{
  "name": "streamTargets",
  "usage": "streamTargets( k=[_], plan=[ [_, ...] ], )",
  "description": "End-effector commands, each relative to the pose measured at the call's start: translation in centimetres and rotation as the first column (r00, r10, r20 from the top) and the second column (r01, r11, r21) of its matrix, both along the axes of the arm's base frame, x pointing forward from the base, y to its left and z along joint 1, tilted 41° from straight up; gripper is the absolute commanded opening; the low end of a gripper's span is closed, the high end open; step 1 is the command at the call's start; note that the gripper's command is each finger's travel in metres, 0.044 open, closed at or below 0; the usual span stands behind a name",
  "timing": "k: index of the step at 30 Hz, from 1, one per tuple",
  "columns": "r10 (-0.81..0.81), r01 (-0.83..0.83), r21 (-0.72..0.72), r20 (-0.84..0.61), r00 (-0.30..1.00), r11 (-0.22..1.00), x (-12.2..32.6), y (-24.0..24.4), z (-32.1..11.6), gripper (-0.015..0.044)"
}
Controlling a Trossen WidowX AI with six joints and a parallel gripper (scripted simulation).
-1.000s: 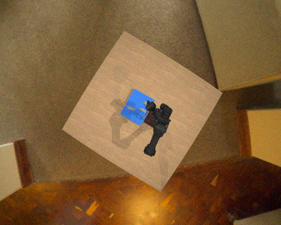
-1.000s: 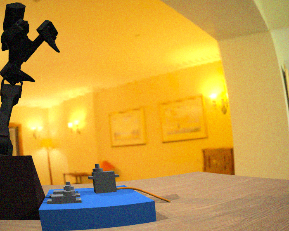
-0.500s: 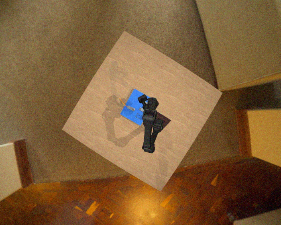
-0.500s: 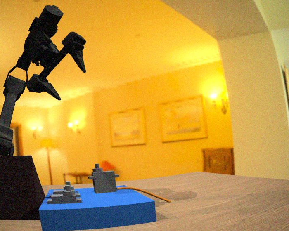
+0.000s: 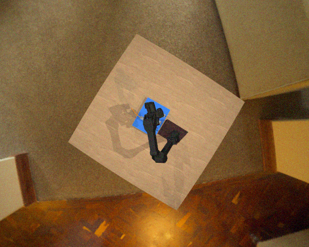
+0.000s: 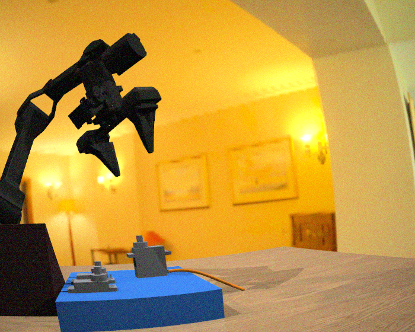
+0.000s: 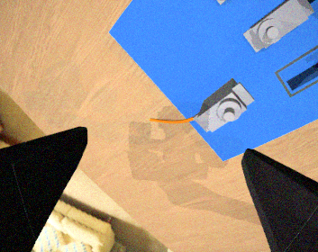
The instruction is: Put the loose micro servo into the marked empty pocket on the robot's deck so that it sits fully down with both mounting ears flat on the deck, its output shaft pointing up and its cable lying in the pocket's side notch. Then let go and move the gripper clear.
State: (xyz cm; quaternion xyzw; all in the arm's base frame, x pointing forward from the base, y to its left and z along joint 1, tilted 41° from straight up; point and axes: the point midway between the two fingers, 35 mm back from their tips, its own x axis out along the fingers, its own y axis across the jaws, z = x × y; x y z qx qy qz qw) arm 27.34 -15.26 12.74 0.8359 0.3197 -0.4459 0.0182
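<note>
The loose grey micro servo (image 6: pixel 151 262) (image 7: pixel 225 112) stands upright on top of the blue deck (image 5: pixel 138 123) (image 6: pixel 140 309) (image 7: pixel 171 54), output shaft up. Its mounting ears are well above the deck. Its orange cable (image 5: pixel 134 111) (image 6: pixel 207 275) (image 7: pixel 173 121) runs out over the deck's edge. The empty pocket (image 7: pixel 303 79) with its grey outline lies to the servo's right in the wrist view, partly cut off by the frame. My gripper (image 6: pixel 134 164) (image 7: pixel 167 146) is open and empty, high above the deck. In the top view the arm hides much of the deck.
A seated servo (image 6: pixel 95 284) (image 7: pixel 279 27) sits in the deck near the pocket; part of another shows at the wrist view's top edge. The dark arm base (image 5: pixel 166 127) (image 6: pixel 18 268) stands against the deck's side. The wooden table (image 5: pixel 202 106) (image 6: pixel 307 286) extends around them.
</note>
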Motion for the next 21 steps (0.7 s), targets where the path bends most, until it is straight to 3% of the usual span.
streamTargets(
  k=[1, 16, 21],
  plan=[
    [-0.037, 0.046, 0.071, -0.119, 0.992, 0.996, 1.5, 1.9, -0.9, 0.044],
    [-0.138, 0.267, 0.162, -0.551, 0.823, 0.95, 4.9, 10.2, -3.7, 0.044],
    [-0.147, 0.29, 0.155, -0.59, 0.794, 0.945, 5.1, 11.0, -4.1, 0.044]
  ],
)
